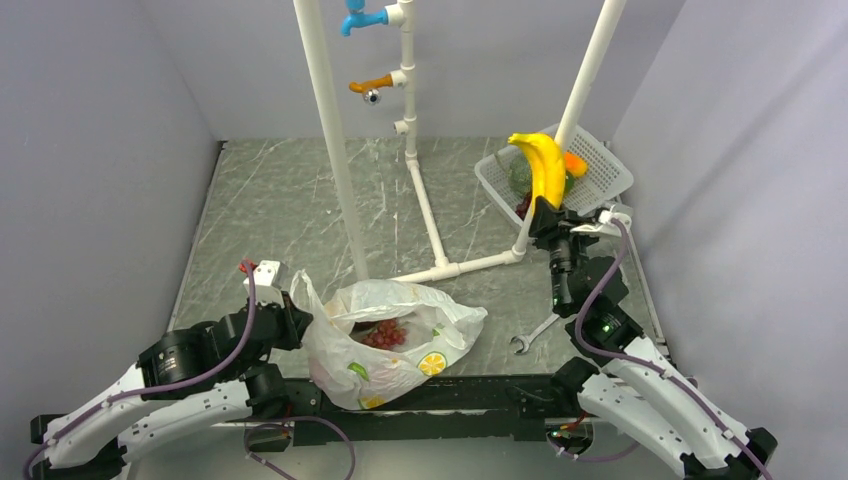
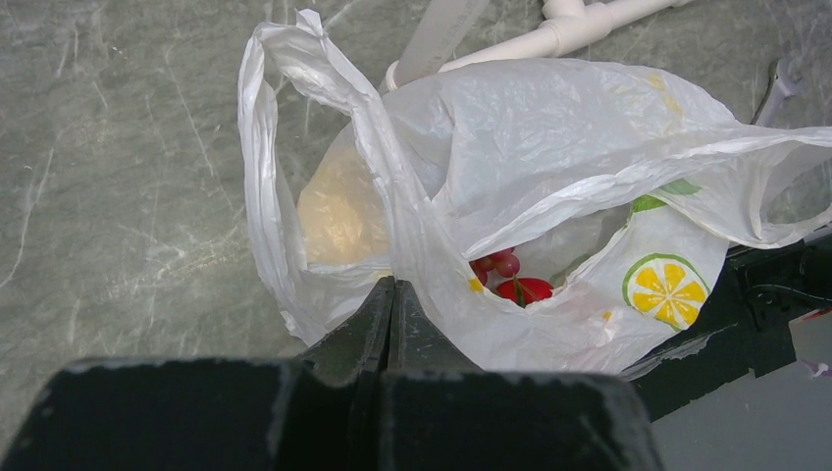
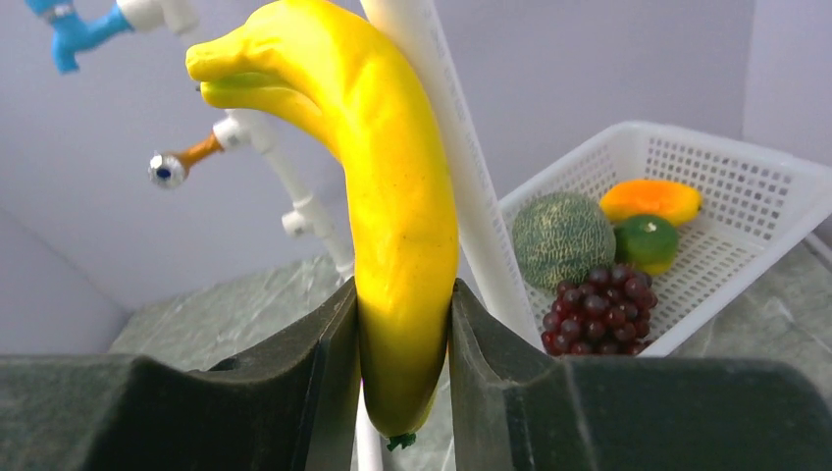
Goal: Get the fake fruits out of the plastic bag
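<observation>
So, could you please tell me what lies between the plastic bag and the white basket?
In the top view, the pipe stand's foot crosses that stretch between the plastic bag and the basket. A wrench lies just off that line, toward the near edge.

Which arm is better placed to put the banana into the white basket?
Right. The right gripper clamps the banana close to the basket; the left gripper is shut on the plastic bag at the other side.
</observation>
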`<move>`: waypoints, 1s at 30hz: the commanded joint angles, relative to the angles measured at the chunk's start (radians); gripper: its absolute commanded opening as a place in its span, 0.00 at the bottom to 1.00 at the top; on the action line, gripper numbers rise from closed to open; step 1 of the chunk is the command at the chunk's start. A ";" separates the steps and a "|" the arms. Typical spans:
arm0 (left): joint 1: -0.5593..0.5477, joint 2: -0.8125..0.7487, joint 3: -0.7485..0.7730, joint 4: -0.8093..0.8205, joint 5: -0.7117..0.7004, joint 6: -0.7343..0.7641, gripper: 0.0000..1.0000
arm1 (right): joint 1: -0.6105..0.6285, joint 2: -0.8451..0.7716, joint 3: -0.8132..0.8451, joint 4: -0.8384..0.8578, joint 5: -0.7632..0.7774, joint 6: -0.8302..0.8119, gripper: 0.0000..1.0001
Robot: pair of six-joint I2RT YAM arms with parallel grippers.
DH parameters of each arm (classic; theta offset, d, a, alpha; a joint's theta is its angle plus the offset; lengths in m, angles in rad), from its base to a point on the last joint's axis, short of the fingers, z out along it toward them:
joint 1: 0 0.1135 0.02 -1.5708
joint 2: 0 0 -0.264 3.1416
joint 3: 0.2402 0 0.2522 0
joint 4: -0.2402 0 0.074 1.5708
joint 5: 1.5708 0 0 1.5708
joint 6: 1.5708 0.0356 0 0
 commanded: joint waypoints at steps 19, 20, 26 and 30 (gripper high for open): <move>-0.023 -0.008 0.003 0.007 -0.017 -0.009 0.00 | -0.045 0.133 0.217 0.491 0.554 -0.337 0.00; -0.023 -0.005 0.003 0.006 -0.017 -0.009 0.00 | -0.077 0.163 0.229 0.482 0.602 -0.315 0.00; -0.030 0.009 0.007 -0.002 -0.017 -0.012 0.00 | -0.234 0.256 0.387 -0.156 0.525 0.285 0.00; -0.035 0.007 0.008 -0.005 -0.023 -0.015 0.00 | -0.236 0.238 0.338 -0.042 0.298 0.181 0.00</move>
